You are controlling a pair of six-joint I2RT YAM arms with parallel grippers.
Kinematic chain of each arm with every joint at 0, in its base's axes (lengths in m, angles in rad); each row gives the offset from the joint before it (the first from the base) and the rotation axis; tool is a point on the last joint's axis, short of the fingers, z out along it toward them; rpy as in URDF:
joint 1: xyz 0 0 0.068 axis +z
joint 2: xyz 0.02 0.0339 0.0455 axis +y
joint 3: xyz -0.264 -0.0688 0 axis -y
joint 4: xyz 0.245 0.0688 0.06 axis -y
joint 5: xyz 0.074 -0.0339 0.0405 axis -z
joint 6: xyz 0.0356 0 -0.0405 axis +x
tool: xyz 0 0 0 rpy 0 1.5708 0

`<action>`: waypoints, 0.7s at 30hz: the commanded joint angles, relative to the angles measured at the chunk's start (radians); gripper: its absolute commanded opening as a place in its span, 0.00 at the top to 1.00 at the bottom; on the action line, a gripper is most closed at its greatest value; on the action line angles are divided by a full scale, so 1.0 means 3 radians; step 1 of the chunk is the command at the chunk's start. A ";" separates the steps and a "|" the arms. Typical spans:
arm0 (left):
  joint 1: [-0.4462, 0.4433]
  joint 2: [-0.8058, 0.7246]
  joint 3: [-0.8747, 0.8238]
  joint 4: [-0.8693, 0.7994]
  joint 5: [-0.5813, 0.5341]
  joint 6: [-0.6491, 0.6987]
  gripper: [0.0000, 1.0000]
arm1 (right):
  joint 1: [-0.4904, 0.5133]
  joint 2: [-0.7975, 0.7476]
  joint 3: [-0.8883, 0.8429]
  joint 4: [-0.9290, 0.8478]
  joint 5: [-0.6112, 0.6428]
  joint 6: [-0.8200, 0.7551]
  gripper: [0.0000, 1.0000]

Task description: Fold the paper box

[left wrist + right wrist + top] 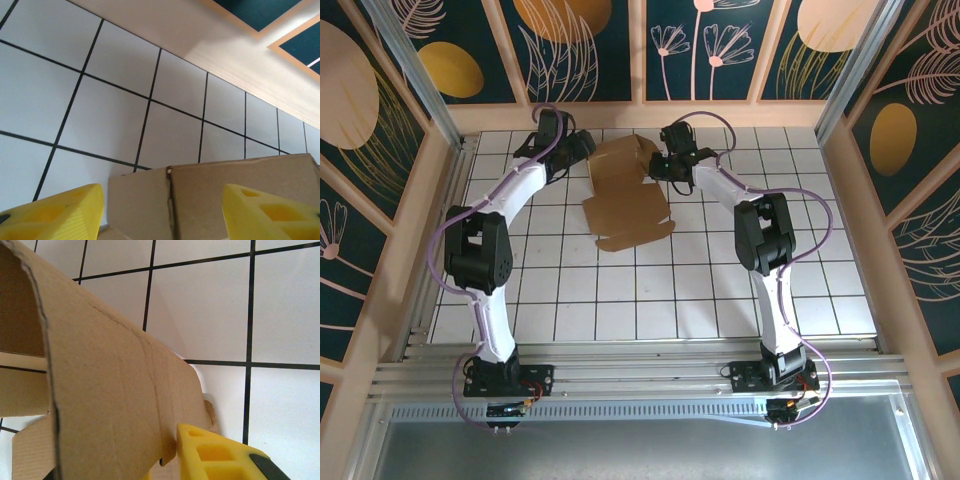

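**Ana:** Where did the paper box (625,195) sit?

**Ben:** It sat on the table (720,290), only partly formed. Its near panel lay flat and its far part stood raised. The left gripper (162,200) was at the box's far-left edge and the right gripper (662,165) at its far-right flap.

**Ana:** And the jaws?

**Ben:** The left gripper's jaws stood apart, with the top edge of a cardboard panel between them, and nothing looked pinched. The right gripper seemed clamped on the raised flap. One yellow finger (220,455) lay against the card, and the other was hidden behind it.

**Ana:** So what could have gone wrong?

**Ben:** Several things. In the right wrist view the flap bowed in a curve rather than bending cleanly at a score line. A harder push could have buckled it off the crease or torn it along the rough cut edge. The card was thin, so it could also have slipped out of the pinch and sprung back down.

**Ana:** And on the left side of the box?

**Ben:** Closing from there might have caught only the rim, or missed it and knocked the panel over. Nothing held the flat near panel down, so a pull from either gripper could have dragged the whole box instead of folding it.
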 commanded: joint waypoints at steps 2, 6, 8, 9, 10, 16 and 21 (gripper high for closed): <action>0.0008 -0.0181 -0.0115 0.0048 -0.0013 -0.0130 0.35 | 0.0021 -0.0139 -0.0071 0.0015 0.0049 -0.0030 0.80; 0.0004 0.0039 0.0021 -0.0013 0.0429 -0.0321 0.34 | 0.0024 -0.0144 -0.0069 0.0007 0.0039 -0.0028 0.79; 0.0005 0.0131 0.0029 0.0095 0.0594 -0.0383 0.35 | 0.0029 -0.0143 -0.0062 0.0004 0.0035 -0.0028 0.80; 0.0004 0.0164 0.0031 0.0152 0.0672 -0.0398 0.35 | 0.0036 -0.0144 -0.0062 0.0001 0.0025 -0.0028 0.80; 0.0009 0.0192 0.0032 0.0173 0.0719 -0.0425 0.35 | 0.0036 -0.0144 -0.0057 -0.0005 0.0014 -0.0028 0.79; 0.0008 0.0219 -0.0092 0.0276 0.0813 -0.0516 0.40 | 0.0083 -0.0164 -0.0042 -0.0018 -0.0123 0.0130 0.79; 0.0004 0.0223 -0.0170 0.0373 0.0895 -0.0591 0.45 | 0.0217 -0.0185 -0.0094 0.0155 -0.0217 0.0333 0.79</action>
